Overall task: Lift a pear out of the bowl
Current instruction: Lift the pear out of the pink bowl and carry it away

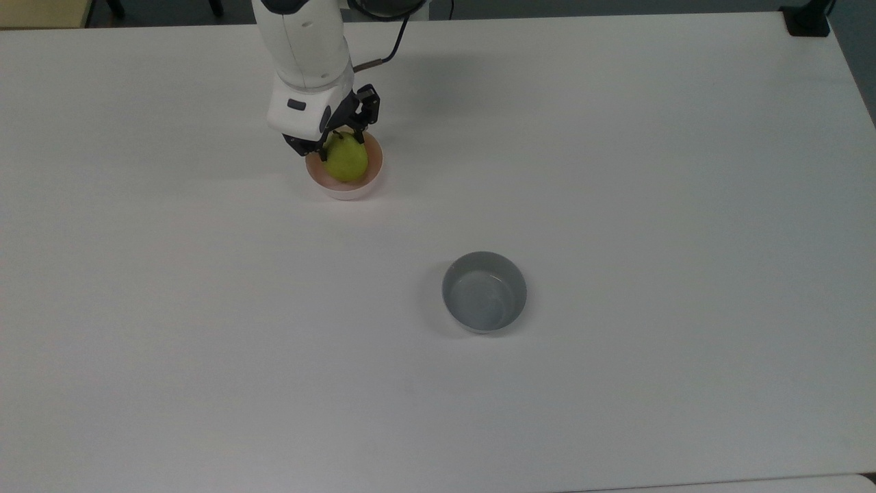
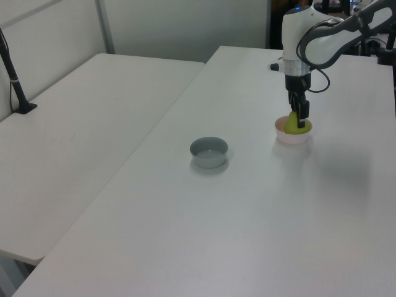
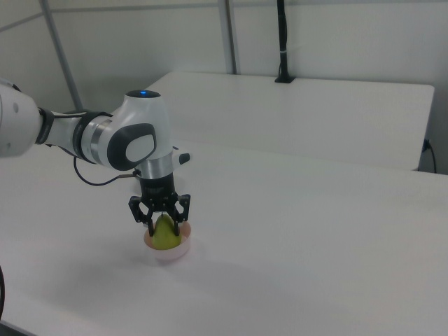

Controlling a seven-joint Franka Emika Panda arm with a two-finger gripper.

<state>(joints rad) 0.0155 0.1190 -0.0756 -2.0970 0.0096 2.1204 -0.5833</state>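
Your pincer (image 3: 164, 227) sits straddling the pear (image 1: 346, 159), fingers spread to either side of the narrow upper part near the stem; in the right view the two black fingers flank the fruit and have closed on it. The pear stands upright in the pink bowl (image 1: 369, 179), which rests near the far edge of the surface (image 1: 616, 205) in the top view, toward the top view's left. The grey bowl (image 1: 484, 292) lies well apart, closer to the middle of the surface, and should play no part here.

To do this step well, keep your grip closed as you lift. The neck of a pear tapers, so a grip up there tends to squeeze the fruit downward and out.

Keep the squeeze steady and even. The skin is smooth and the shape rounded, so an off-centre squeeze may roll the pear or tip it against the rim.

Then lift straight up. The bowl is light-looking and may ride along if a finger drags on it, so watch that it stays put as the pear clears.
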